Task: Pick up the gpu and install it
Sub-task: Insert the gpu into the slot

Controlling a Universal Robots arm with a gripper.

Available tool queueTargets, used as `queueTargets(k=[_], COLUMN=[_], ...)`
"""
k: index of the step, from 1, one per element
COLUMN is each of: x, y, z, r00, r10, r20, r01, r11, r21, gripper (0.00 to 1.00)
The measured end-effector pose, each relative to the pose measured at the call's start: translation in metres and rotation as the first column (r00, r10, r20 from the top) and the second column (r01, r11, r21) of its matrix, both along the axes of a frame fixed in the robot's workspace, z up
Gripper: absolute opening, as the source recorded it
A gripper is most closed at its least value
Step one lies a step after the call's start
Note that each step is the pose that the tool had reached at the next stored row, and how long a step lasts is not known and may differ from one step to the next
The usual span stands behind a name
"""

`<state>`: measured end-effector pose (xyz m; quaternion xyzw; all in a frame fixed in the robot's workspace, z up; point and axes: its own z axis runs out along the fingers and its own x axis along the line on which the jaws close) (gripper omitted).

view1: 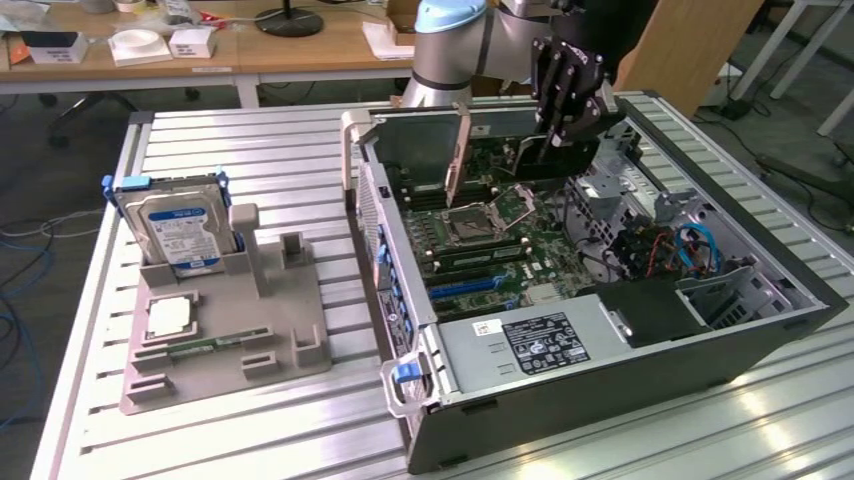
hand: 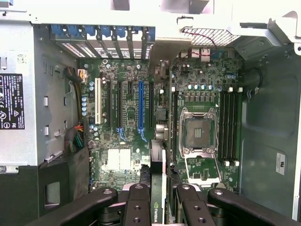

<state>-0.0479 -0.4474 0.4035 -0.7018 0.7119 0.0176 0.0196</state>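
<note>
Ribbed aluminium desk, lab room behind: wooden benches with small white boxes, a black lamp base, cables on the floor at the exterior view's left.

On the desk, toward the edge at the exterior view's left, a grey parts tray. A blue-labelled drive stands upright in its far slot, a CPU chip lies flat in a nearer pocket, and a RAM stick lies flat just beside it.

An open PC case lies on its side and fills the desk's other half, reaching the near edge. Motherboard exposed: open CPU socket, blue slot, power supply at the near end.

The arm comes in from the far edge and reaches down over the case's far half. The hand points down into the case, fingers set narrow and clamped on the gpu (edge-on in the wrist view, thin dark card running between the black fingers). The card hangs just above the motherboard near the socket, tilted slightly, not seated in a slot.
</note>
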Motion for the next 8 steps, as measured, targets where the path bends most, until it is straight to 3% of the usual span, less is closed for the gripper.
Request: queueTargets(k=[8], x=[-0.0006], y=[0.0], z=[-0.0001], r00=[1.0], r10=[0.0], r20=[0.0], r01=[0.0], r11=[1.0], r21=[-0.0002], gripper=[0.26])
